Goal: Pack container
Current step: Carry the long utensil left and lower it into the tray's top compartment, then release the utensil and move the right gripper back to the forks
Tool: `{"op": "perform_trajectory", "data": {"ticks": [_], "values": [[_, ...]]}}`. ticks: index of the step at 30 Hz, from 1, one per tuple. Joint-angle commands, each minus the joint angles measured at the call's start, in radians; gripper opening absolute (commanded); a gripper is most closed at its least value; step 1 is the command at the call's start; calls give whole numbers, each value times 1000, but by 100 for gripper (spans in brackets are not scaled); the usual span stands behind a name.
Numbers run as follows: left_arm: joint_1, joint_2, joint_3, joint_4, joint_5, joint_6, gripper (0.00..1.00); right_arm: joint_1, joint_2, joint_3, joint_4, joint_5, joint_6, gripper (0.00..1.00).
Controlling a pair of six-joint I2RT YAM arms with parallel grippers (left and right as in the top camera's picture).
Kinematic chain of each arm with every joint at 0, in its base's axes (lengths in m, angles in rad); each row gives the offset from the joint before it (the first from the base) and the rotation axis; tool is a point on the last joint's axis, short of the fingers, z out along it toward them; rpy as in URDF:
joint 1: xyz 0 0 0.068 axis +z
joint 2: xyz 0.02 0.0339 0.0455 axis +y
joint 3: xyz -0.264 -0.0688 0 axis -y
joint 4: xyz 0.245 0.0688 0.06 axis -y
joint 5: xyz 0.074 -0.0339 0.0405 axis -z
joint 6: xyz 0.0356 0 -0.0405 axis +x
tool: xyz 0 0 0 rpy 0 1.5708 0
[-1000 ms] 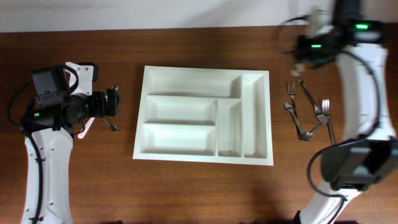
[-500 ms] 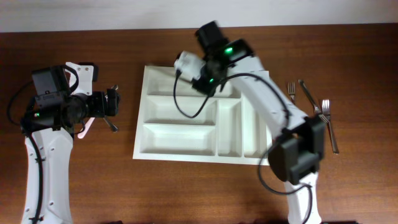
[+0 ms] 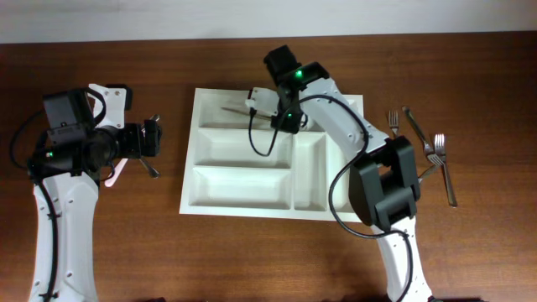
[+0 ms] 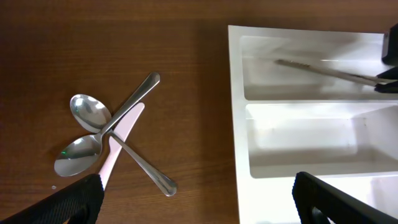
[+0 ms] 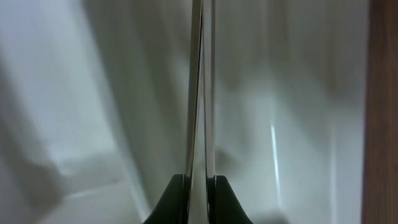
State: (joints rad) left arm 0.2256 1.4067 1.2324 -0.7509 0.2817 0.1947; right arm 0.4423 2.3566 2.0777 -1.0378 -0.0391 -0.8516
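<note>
The container (image 3: 243,186) is a white five-compartment tray in the middle of the wooden table. My right gripper (image 3: 256,104) reaches over its top long compartment, shut on a slim metal utensil (image 3: 235,108) that points left just above the compartment floor. Seen from the right wrist, the utensil (image 5: 199,93) runs edge-on up from the shut gripper (image 5: 200,186) over the white tray (image 5: 298,124). My left gripper (image 3: 153,138) hangs open left of the tray. In its wrist view the gripper (image 4: 199,205) stands wide, with the tray (image 4: 239,124) and utensil (image 4: 323,70) at the right.
Two spoons and a pink-handled piece (image 4: 112,134) lie crossed on the table left of the tray, beneath my left gripper. Right of the tray lie forks (image 3: 392,123) (image 3: 440,149) and a spoon (image 3: 415,126), partly behind the right arm.
My right arm has swung from the table's far right corner over to the tray's top compartment, carrying the utensil. The left arm has stayed still and open.
</note>
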Motion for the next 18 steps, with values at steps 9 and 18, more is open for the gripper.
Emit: {"op": "perform_trajectory", "data": {"ticks": [9, 18], "values": [[3, 3, 16, 2, 18, 16, 99, -3, -1, 26, -20, 73, 6, 71], [3, 3, 16, 2, 18, 16, 99, -63, -156, 214, -182, 150, 331, 71]]}}
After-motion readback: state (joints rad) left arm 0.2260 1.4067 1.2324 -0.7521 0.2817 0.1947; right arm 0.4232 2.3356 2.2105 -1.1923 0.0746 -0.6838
